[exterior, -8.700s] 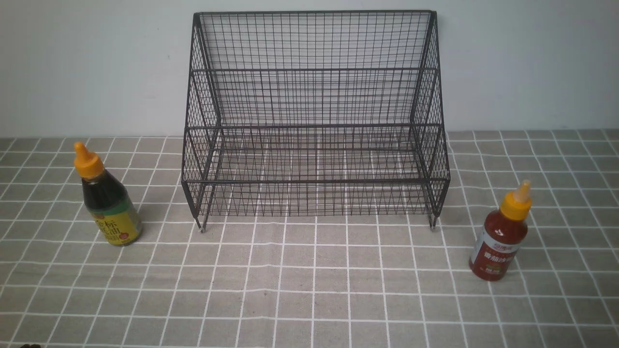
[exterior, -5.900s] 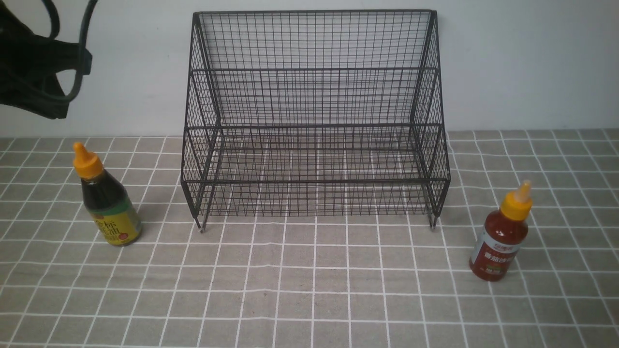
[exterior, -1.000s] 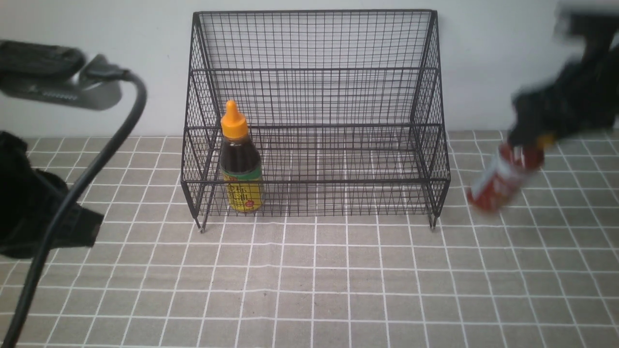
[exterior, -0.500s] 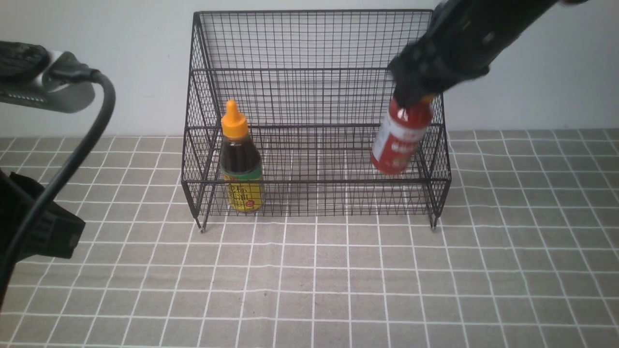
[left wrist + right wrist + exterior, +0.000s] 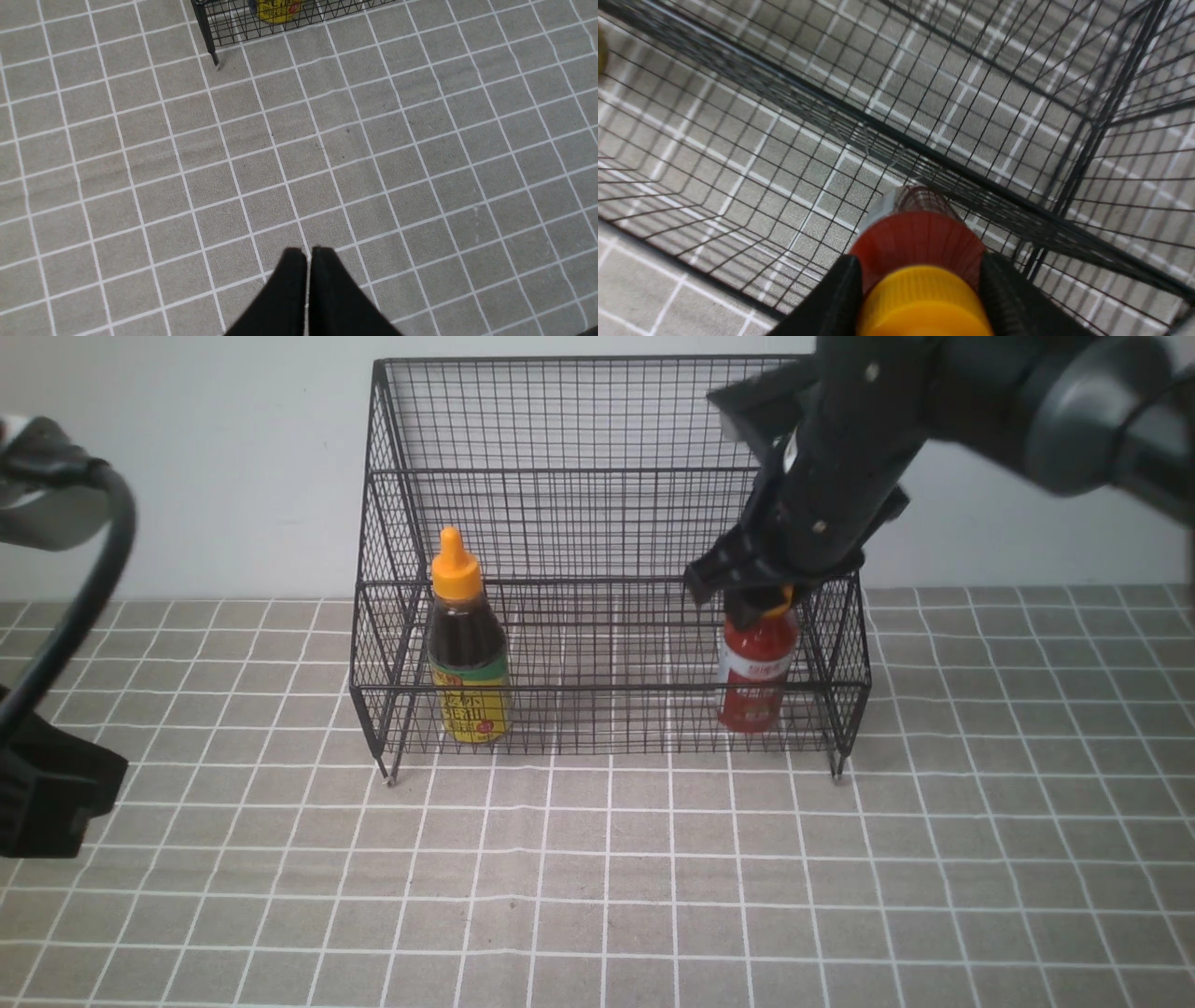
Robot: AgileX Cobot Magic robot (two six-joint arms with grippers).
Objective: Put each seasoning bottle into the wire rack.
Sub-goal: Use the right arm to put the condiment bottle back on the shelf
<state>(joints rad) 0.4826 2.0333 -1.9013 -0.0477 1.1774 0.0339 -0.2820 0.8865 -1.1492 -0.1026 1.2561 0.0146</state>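
The left gripper (image 5: 307, 255) hangs over the checked tablecloth (image 5: 373, 140), in front of the wire rack (image 5: 607, 523) and off its left end. Its two fingers (image 5: 287, 284) are pressed together with nothing between them.

The dark brown bottle (image 5: 467, 658) stands upright in the lower tier of the wire rack, near the rack's left side, well apart from both grippers.

The red bottle (image 5: 758, 677) is upright in the same lower tier, near the rack's right side. The right gripper (image 5: 761, 602) reaches into the rack from above and clamps this bottle. One finger sits on each side of the bottle's orange cap (image 5: 924, 301), and both touch it. The bottle body extends below the fingertips. Whether its base rests on the tier floor cannot be determined.
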